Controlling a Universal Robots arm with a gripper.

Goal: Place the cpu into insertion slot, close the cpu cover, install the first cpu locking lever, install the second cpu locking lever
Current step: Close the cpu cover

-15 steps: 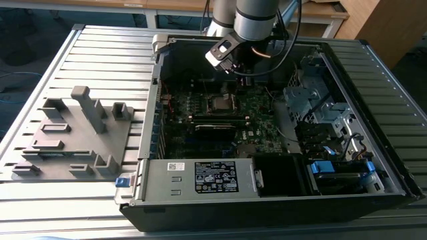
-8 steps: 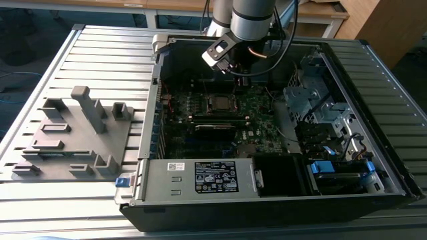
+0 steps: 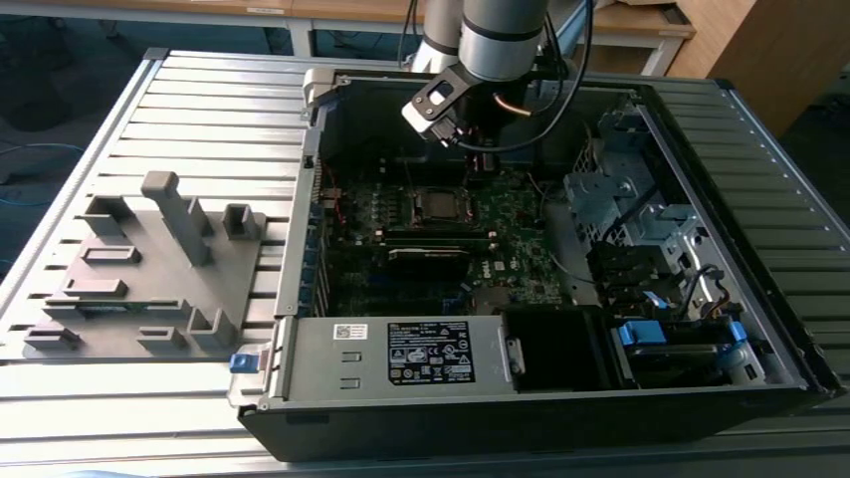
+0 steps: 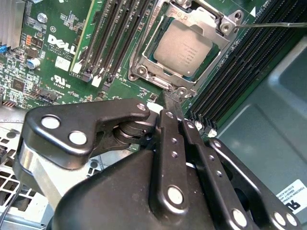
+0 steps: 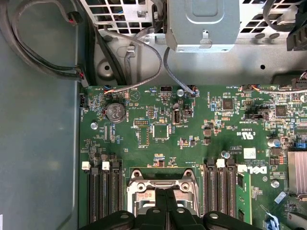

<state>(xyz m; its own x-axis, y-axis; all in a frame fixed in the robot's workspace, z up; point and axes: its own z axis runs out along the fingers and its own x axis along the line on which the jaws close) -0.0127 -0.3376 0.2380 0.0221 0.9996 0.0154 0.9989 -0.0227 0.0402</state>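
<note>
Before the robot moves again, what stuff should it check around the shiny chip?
1. The cpu lies flat in the insertion slot: ok.
2. The cpu cover is down: ok, its frame lies over the chip's edges.
3. The locking lever is hooked down: cannot tell; its thin rod sticks out past the socket corner.
4. The gripper is at the socket: ok, its shut tips sit at the socket's edge.
5. The gripper touches a lever: cannot tell.
6. The grey cables are away from the socket: ok.
</note>
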